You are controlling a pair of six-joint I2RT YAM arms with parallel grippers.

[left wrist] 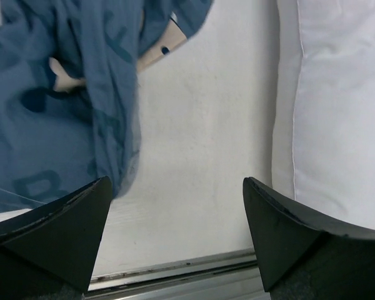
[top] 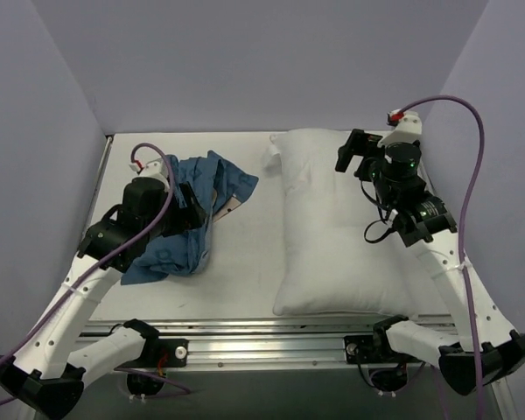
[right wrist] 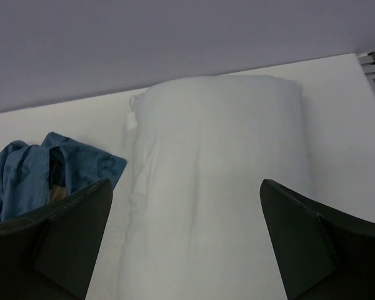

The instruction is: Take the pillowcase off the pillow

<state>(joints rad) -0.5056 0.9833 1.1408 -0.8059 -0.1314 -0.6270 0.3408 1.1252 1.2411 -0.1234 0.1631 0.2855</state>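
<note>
On the white desk [top: 245, 254] the pillowcase [top: 171, 258] lies crumpled left of the bare pillow [top: 332, 227], nearest the left end effector [left wrist: 176, 182], which like the right end effector [right wrist: 186, 182] stands wide open and empty.

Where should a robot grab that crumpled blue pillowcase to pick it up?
Probably the bunched ridge on the pillowcase, at its edge nearest the pillow, pinched from above by the left gripper, which hangs open beside it. Folds there stand off the table; flatter parts offer little.

The left arm [top: 105, 241] hides part of the pillowcase [top: 179, 258]. In the left wrist view the pillow [left wrist: 337, 106] runs off the right edge, the pillowcase off the top
</note>
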